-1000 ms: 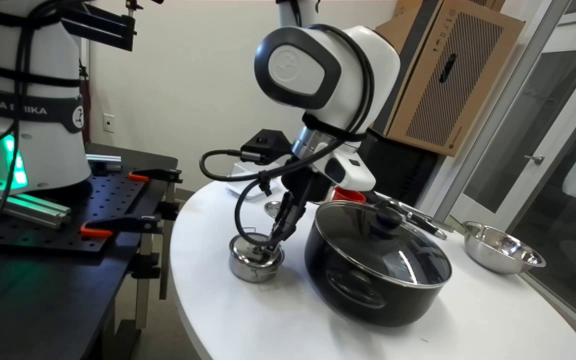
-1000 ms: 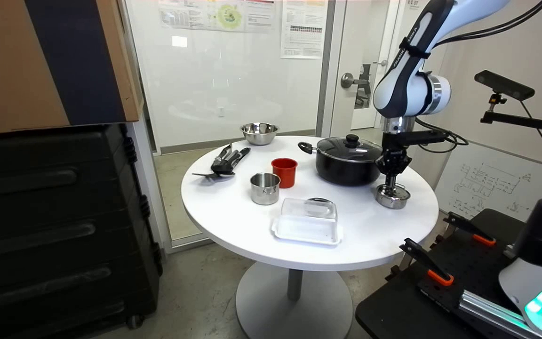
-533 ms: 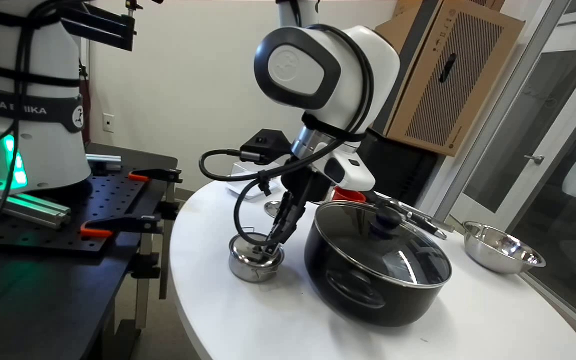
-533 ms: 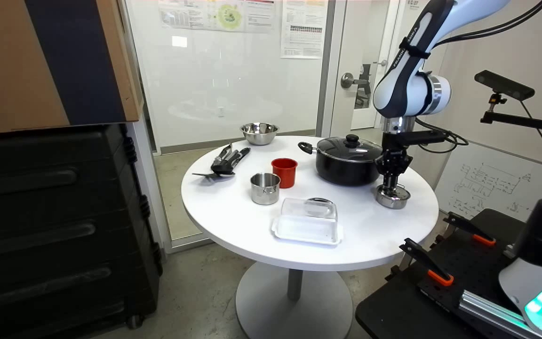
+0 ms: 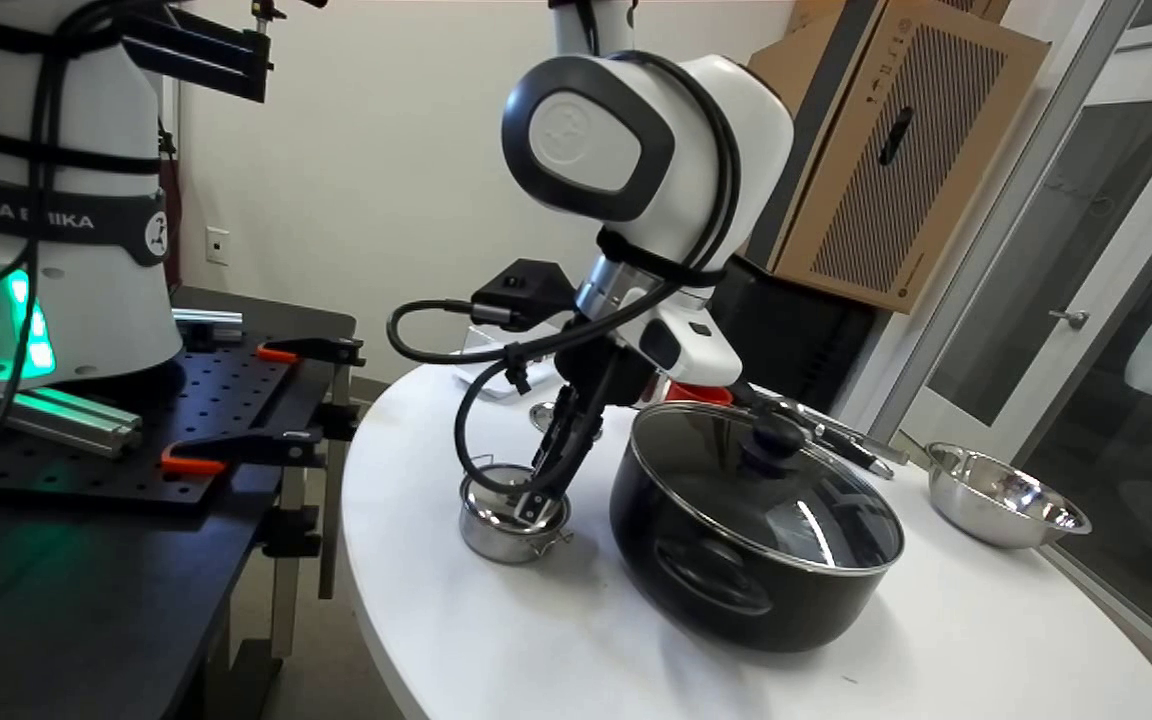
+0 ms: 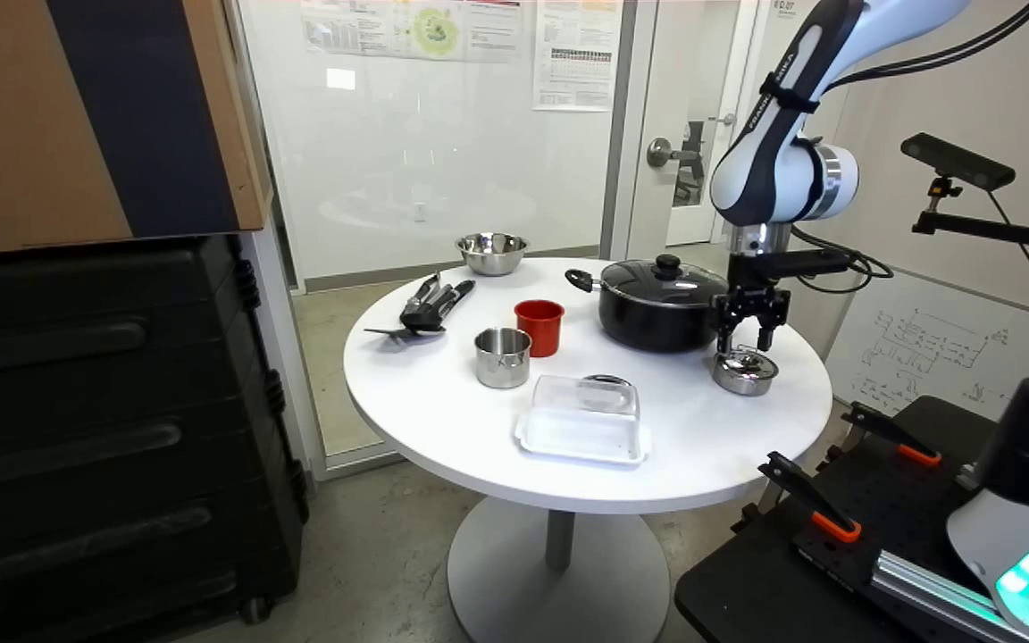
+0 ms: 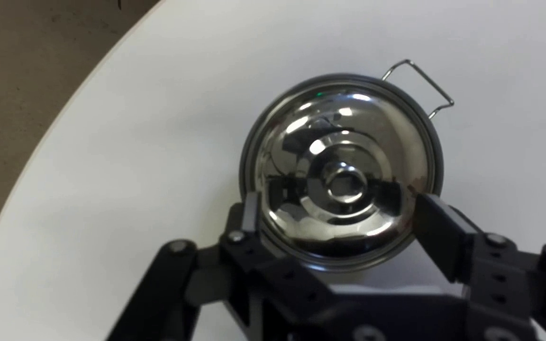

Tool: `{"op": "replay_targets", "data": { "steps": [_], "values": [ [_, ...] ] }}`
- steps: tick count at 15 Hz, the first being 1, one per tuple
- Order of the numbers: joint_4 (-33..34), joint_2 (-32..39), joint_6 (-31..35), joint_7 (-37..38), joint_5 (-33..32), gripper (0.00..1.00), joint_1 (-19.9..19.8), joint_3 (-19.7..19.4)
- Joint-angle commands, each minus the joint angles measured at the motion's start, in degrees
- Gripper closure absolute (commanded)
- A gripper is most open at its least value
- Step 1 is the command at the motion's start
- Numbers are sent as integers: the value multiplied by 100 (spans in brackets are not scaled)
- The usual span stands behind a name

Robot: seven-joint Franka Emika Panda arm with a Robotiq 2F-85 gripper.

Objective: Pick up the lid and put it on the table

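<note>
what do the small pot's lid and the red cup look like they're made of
The lid looks like polished metal, likely steel: it's silvery with mirror-like reflections. The red cup looks smooth and evenly coloured, perhaps enamelled metal or plastic.

The lid (image 7: 342,173) and small pot (image 6: 740,384) are gleaming as smooth, mirror-polished metal. The table (image 6: 425,384) is looking smooth with a soft, low sheen. In an exterior view, near its far edge, the bowl (image 6: 493,262) is glinting as polished metal; at the left edge, the utensils (image 6: 428,314) are mixing shiny metal and plastic; toward the near edge, the dish (image 6: 579,442) is looking like smooth plastic. The big pot (image 5: 696,590) is showing a satin sheen under a glossy, glass-like cover (image 5: 831,505). The gripper (image 7: 339,199) is appearing matt.
</note>
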Motion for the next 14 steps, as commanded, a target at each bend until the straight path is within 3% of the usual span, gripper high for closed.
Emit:
{"op": "replay_targets", "data": {
  "steps": [1,7,8,14],
  "values": [
    [-166,-154,36,-100,182,4,-61,72],
    [-315,-264,33,-95,232,31,-47,101],
    [-321,-264,45,-86,251,49,-44,106],
    [-349,-327,82,-90,317,95,-26,129]
  ]
}}
